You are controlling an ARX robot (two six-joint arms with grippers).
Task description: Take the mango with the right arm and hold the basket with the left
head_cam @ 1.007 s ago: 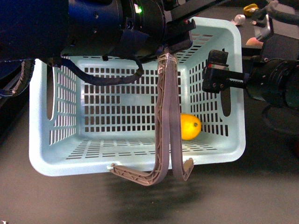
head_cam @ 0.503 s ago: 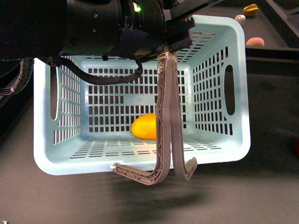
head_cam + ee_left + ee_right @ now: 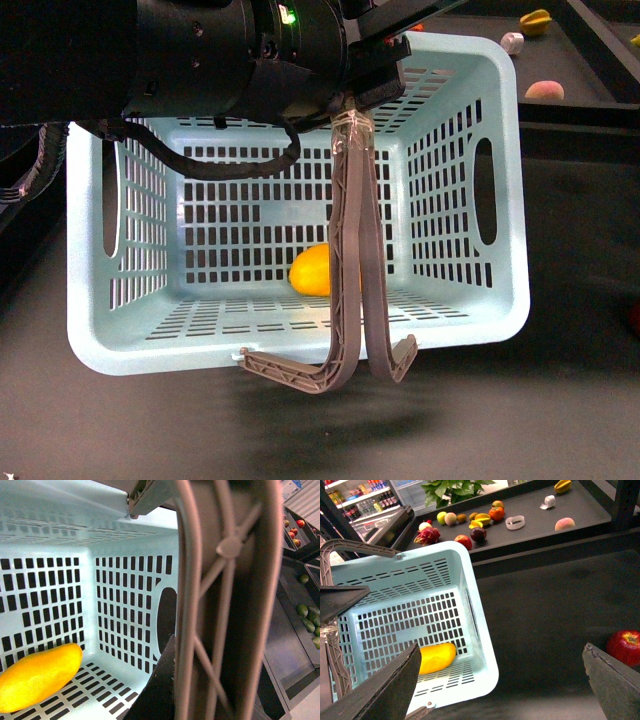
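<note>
The light-blue basket [image 3: 180,350] hangs tilted, its open side facing the front camera. My left gripper [image 3: 353,115] is shut on its two grey-brown swing handles [image 3: 352,250], gathered together above it. In the left wrist view the handles [image 3: 225,605] fill the frame beside one dark finger [image 3: 155,690]. The yellow-orange mango [image 3: 312,270] lies loose on the basket's slotted floor, partly behind the handles. My right gripper [image 3: 497,685] is open and holds nothing. It hovers outside the basket [image 3: 485,670]. The right arm is out of the front view.
A dark shelf [image 3: 530,510] behind the basket carries several fruits, a peach [image 3: 564,524] and a yellow starfruit [image 3: 563,486]. A red apple [image 3: 625,647] lies on the dark surface near the right gripper. Store shelves stand further back.
The right gripper has left the front view, pulling back from the basket's right side. The mango has rolled from the right corner to the middle of the basket floor. The basket swayed slightly.
</note>
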